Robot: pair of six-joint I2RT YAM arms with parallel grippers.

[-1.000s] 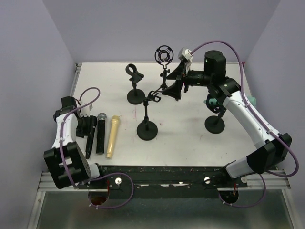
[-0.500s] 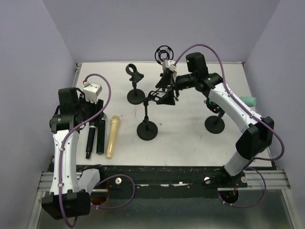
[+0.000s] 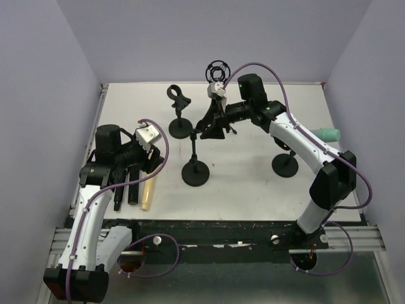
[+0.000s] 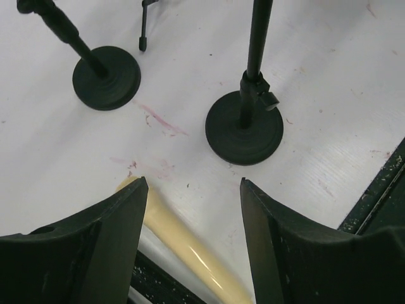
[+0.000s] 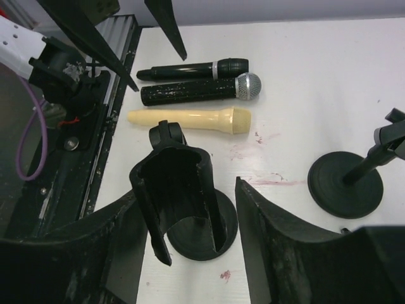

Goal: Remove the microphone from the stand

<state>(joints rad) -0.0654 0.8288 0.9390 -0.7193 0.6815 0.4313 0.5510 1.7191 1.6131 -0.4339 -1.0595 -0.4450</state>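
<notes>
A teal microphone sits in the clip of the right stand, with neither gripper near it. My right gripper straddles the empty clip of the middle stand. Its jaws are partly closed around that clip, and a narrow gap shows at the right finger. My left gripper hangs open over the head of a cream microphone lying on the table and holds nothing.
Three loose microphones lie at the left: a black one, a silver-headed one and the cream one. An empty clip stand and a shock-mount stand stand at the back. The table's front rail runs along the near edge.
My right gripper swung left from the shock-mount stand onto the middle stand's clip, and its jaws narrowed. My left arm lifted off the laid microphones and moved right, opening slightly.
</notes>
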